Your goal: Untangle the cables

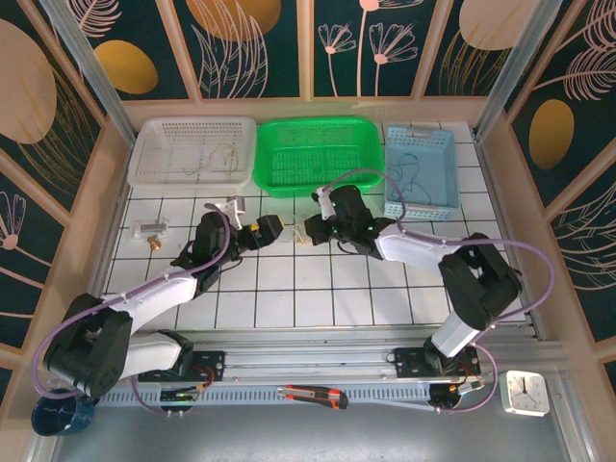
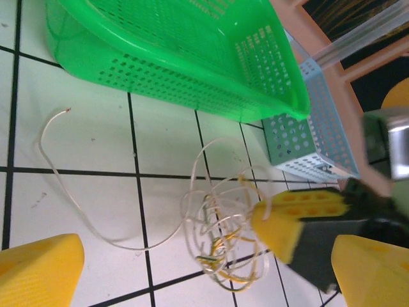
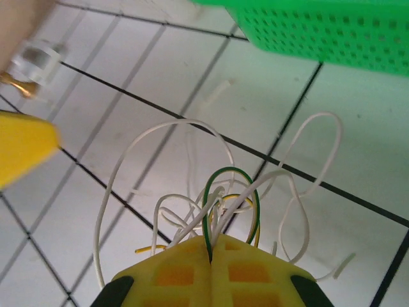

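The cables [image 2: 223,233] are a small clump of white, yellow and green-striped thin cords, hanging just over the white tiles; from above the cables [image 1: 305,235] lie between the two grippers. My right gripper [image 3: 211,246] is shut on the cables [image 3: 233,192], with a green loop and white strands sprouting from between its fingers. In the left wrist view the right gripper [image 2: 287,220] holds the clump's right side. My left gripper [image 2: 204,272] is open, its fingers [image 2: 38,268] just to the left of the clump, not touching it. One white strand [image 2: 57,160] trails left across the tiles.
White basket [image 1: 154,135] with a tan cord, green basket [image 1: 318,183] and blue basket [image 1: 445,164] with a dark blue cord line the back. A small clear and brass part [image 1: 152,231] and a white piece [image 1: 231,205] lie at the left.
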`<state>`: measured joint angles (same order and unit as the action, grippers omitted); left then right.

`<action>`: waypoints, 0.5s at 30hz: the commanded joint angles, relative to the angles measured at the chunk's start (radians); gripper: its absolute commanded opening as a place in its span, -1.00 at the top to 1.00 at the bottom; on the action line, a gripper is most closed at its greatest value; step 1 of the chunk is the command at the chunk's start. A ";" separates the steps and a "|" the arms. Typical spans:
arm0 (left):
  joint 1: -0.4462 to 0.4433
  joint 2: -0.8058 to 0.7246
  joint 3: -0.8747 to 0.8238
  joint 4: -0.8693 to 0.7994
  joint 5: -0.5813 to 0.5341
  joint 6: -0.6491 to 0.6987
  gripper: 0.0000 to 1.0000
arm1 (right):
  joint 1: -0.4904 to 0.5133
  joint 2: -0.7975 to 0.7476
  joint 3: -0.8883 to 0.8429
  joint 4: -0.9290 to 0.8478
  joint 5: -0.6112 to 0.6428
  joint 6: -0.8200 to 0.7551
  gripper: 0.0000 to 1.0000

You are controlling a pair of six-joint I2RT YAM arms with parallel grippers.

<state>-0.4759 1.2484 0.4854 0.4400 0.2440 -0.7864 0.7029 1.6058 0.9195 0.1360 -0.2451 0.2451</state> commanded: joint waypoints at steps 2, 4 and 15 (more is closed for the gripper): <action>0.006 0.047 0.007 0.062 0.114 0.031 -0.98 | 0.000 -0.050 -0.035 0.036 -0.067 0.061 1.00; 0.005 0.073 0.012 0.084 0.149 0.024 -0.98 | 0.000 -0.053 -0.045 0.051 -0.077 0.076 1.00; -0.022 0.156 0.022 0.186 0.159 -0.014 -0.98 | 0.001 -0.053 -0.068 0.095 -0.101 0.125 1.00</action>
<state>-0.4850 1.3781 0.4858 0.5533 0.3836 -0.7837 0.7029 1.5684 0.8627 0.1864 -0.3206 0.3443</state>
